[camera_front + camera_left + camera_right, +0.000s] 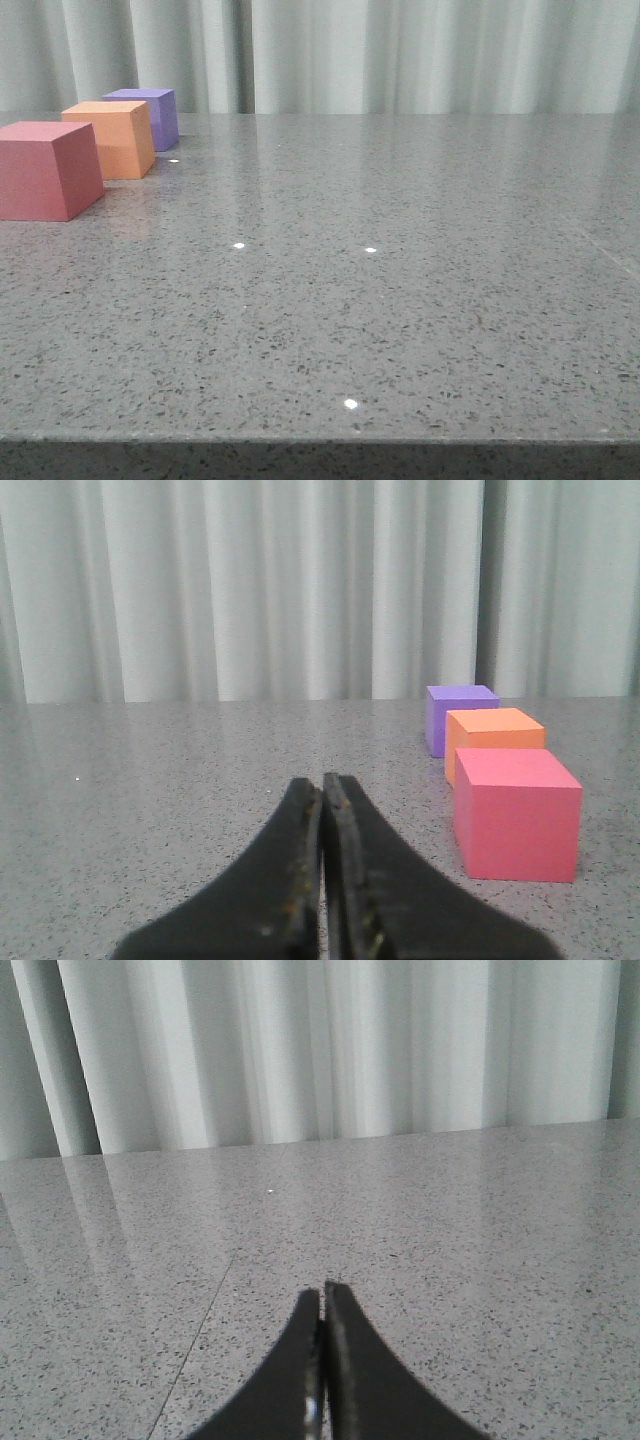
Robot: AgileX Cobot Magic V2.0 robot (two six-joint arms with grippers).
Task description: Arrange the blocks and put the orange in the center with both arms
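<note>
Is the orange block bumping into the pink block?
Cannot tell. In the front view the pinkish-red cube overlaps the orange cube, hiding any gap. The left wrist view overlaps them too.

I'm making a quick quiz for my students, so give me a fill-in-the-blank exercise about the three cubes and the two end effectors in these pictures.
1. In the front view, the cube nearest the camera is the pinkish-red cube, and the farthest is the ____ one.
2. The orange cube sits ____ the other two in the row.
3. The left end effector has its jaws ____ and grips nothing.
4. The right end effector sees no ____, only the speckled grey table.

Missing words: purple; between; shut; cubes
</note>
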